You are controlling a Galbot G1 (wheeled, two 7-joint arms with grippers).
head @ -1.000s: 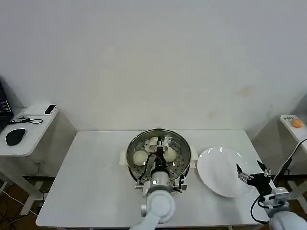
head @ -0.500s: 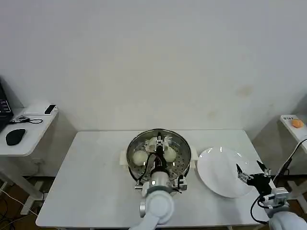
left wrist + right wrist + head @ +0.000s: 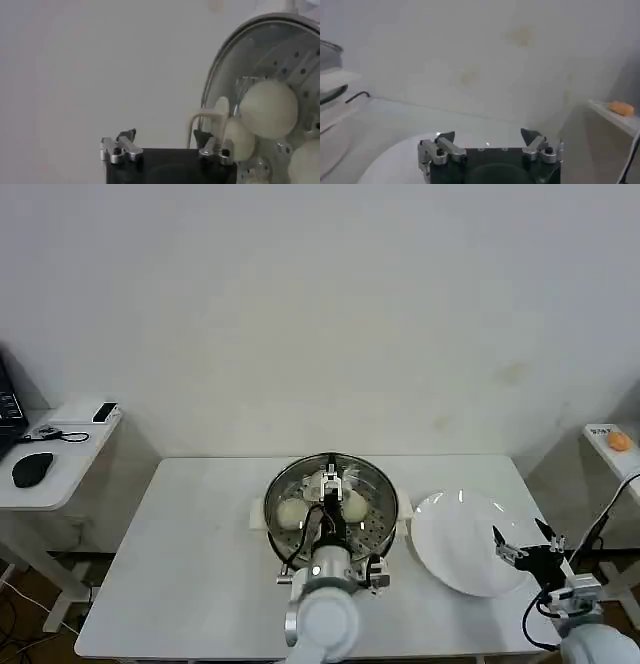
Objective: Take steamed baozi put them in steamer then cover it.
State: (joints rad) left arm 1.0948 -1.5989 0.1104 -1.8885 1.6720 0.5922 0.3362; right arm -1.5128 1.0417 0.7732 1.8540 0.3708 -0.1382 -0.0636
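Left claw point(image 3: 330, 484): over the far half of the steamer, fingers spread apart, gripping nothing; in the left wrist view point(image 3: 165, 142) its two tips stand wide, one beside the cover's cream handle.
Right claw point(image 3: 520, 544): idle over the near right edge of the white plate, fingers spread and empty; the right wrist view point(image 3: 487, 140) shows the same wide gap.
Steamed baozi point(image 3: 291, 512): lying inside the steamer on the perforated tray, clustered toward its middle; three are seen close up point(image 3: 269, 109) under the glass.
Steamer point(image 3: 372, 484): at the middle of the desk, upright.
Cover point(image 3: 220, 80): seated on the steamer, its metal rim along the pot's edge.
White plate point(image 3: 460, 529): just right of the steamer, bare.
Desk point(image 3: 200, 554): white, carrying steamer and plate.
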